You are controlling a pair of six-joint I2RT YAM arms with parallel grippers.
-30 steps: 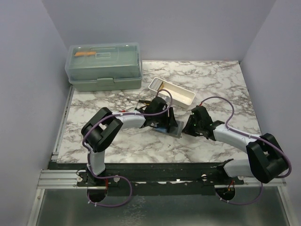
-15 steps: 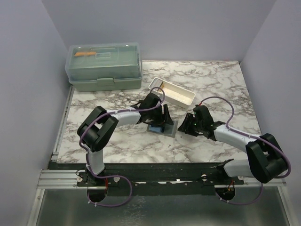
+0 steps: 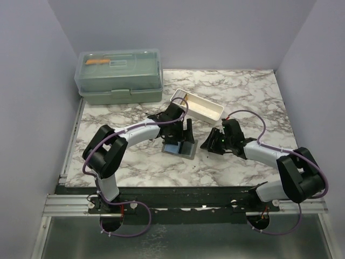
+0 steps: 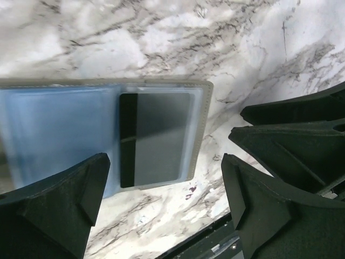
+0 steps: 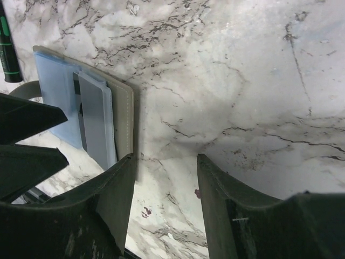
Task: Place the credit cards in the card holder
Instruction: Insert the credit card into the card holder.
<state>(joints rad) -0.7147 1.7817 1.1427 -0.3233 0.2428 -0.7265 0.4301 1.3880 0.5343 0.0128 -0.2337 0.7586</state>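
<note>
The card holder (image 3: pixel 187 150) lies open and flat on the marble table. In the left wrist view the card holder (image 4: pixel 207 116) has a light blue credit card (image 4: pixel 54 135) on its left half. A grey card with a dark stripe (image 4: pixel 156 137) sits in its right pocket. My left gripper (image 4: pixel 166 168) hovers over the holder's far edge, open, with nothing between its fingers. My right gripper (image 5: pixel 165 162) stands open over bare marble just right of the card holder (image 5: pixel 125 116). From above, the left gripper (image 3: pixel 183 135) and right gripper (image 3: pixel 207 144) flank the holder.
A long white tray (image 3: pixel 207 113) lies behind the grippers, with something tan at its left end. A big green lidded box (image 3: pixel 119 75) stands at the back left. A dark green-marked stick (image 5: pixel 6 48) lies beyond the holder. Walls close in three sides.
The left gripper has opened wide and moved left and a little up. The card holder has slid a little left. The right gripper has opened and stayed near the holder's right edge.
</note>
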